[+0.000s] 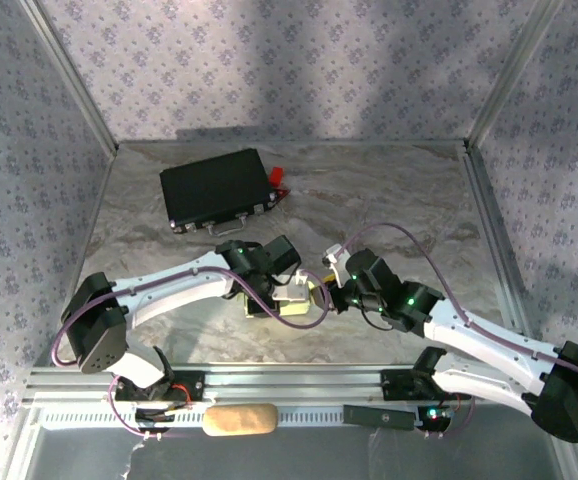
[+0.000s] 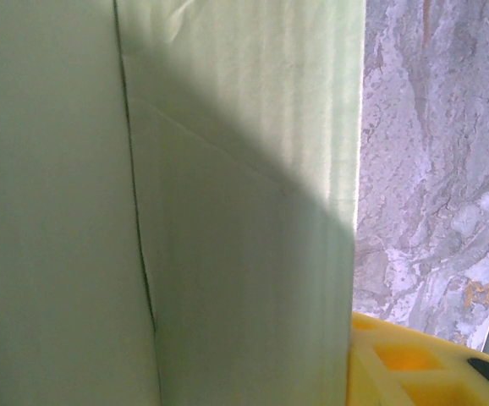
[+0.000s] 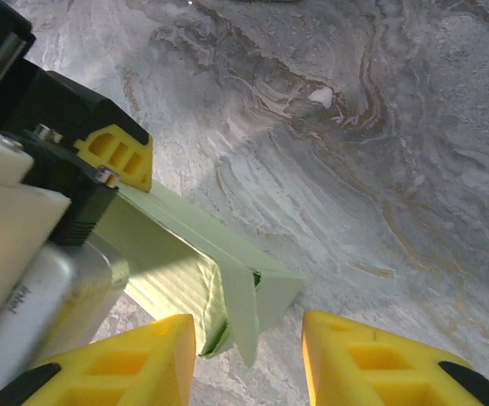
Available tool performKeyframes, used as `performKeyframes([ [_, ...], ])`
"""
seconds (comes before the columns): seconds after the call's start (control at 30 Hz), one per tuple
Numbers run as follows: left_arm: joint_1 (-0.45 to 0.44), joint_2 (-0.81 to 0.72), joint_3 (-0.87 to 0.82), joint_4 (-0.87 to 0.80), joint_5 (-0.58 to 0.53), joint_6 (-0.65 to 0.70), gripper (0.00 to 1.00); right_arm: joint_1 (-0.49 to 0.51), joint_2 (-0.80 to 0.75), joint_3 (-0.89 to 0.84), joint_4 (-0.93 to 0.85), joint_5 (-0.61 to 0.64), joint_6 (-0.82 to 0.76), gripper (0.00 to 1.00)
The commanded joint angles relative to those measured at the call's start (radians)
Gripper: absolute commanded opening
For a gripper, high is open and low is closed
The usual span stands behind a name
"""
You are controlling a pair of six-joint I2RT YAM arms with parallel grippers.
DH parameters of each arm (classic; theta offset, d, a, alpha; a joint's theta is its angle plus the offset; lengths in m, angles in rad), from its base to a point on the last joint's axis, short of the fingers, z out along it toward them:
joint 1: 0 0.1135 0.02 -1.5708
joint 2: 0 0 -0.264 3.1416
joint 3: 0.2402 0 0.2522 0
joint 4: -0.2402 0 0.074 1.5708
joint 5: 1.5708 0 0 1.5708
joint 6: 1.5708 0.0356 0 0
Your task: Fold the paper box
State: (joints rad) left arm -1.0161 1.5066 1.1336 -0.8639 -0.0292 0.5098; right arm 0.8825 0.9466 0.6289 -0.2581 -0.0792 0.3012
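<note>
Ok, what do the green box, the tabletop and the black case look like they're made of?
The box looks like thin matte card, probably paper: pale green, faintly ribbed, sharp creases. The tabletop is grey, veined and stone-like, maybe printed laminate. The case is black and hard-looking with silvery fittings, likely metal.

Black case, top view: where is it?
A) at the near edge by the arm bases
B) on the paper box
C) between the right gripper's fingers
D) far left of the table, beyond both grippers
D: the black case lies flat on the far left of the table, apart from the paper box at mid-table.
</note>
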Motion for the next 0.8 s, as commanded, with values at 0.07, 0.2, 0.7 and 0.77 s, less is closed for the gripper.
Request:
performKeyframes([
  [0.07, 0.004, -0.009, -0.012, 0.017, 0.026, 0.021, 0.45, 0.007, 0.042, 0.046, -0.001, -0.012, -0.030, 0.37],
  [0.2, 0.004, -0.014, -0.020, 0.026, 0.023, 0.022, 0.45, 0.008, 0.059, 0.047, 0.005, -0.006, -0.024, 0.34],
  [0.7, 0.004, -0.027, -0.042, 0.066, 0.008, 0.018, 0.46, 0.015, 0.088, 0.064, -0.001, 0.014, -0.018, 0.21],
  [0.77, 0.004, -0.033, -0.047, 0.072, 0.008, 0.018, 0.47, 0.016, 0.087, 0.066, -0.004, 0.026, -0.016, 0.21],
])
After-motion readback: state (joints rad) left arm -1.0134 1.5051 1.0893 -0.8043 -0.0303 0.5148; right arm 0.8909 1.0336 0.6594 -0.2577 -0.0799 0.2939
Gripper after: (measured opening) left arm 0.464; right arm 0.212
